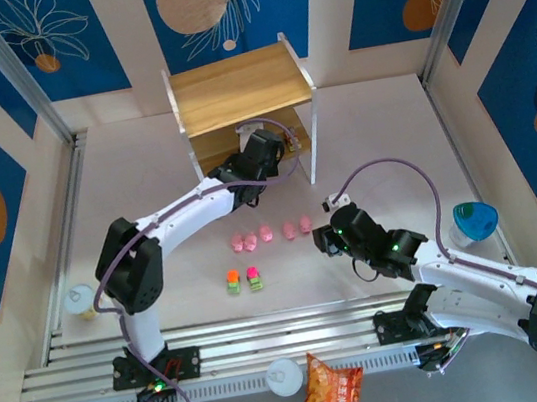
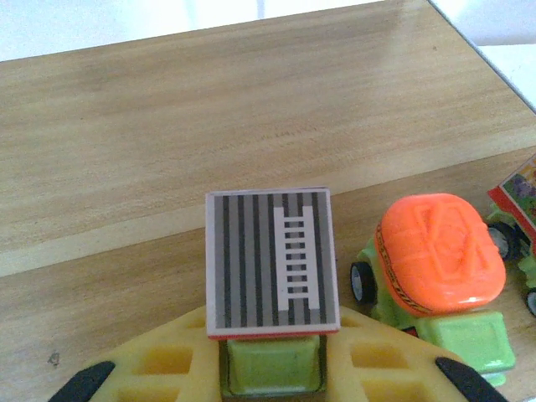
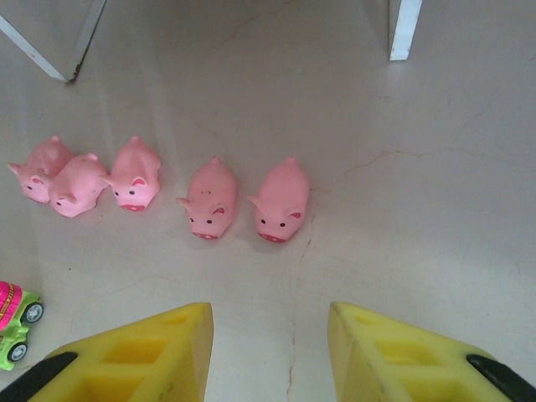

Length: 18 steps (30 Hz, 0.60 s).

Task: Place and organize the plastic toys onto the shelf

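Wooden shelf underneath: left claw grasps striped toy, letting go comes next; right claw empty beside pigs.

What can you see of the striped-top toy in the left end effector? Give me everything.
The striped-top toy is a small blocky piece: a flat grey square roof with dark stripes and a pale ladder print, a thin red edge beneath, and a glossy lime-green plastic body. It sits level, pinched at its green body between the yellow fingers of the left end effector, over the shelf's wooden board. An orange-topped toy stands just to its right, not touching. Whether it rests on the board is hidden.
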Motion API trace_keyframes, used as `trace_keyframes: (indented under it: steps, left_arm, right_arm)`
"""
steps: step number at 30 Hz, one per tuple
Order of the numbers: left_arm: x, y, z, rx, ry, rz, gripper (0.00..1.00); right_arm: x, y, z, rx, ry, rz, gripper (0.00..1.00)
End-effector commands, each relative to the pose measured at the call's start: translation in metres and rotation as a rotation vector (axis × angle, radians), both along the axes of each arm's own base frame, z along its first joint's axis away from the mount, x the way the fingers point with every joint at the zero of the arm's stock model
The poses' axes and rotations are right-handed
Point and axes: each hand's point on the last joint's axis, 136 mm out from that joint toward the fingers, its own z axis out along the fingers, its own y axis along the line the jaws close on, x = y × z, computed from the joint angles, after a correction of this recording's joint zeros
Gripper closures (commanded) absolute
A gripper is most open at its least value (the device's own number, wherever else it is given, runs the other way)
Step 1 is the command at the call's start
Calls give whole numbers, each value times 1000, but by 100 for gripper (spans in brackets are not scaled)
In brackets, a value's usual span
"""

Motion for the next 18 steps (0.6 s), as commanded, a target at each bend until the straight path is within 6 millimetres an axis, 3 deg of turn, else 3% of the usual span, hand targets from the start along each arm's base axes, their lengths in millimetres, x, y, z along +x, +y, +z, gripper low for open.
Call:
trace_keyframes:
  steps: [1,18]
  left_arm:
    - [17,6,7,-8,-32,27,82]
    - [10,9,12,-14,-44,21,57]
  right_arm:
    - [-1,2,1,24,-4,13,59]
    - [-1,1,0,28,2,11,59]
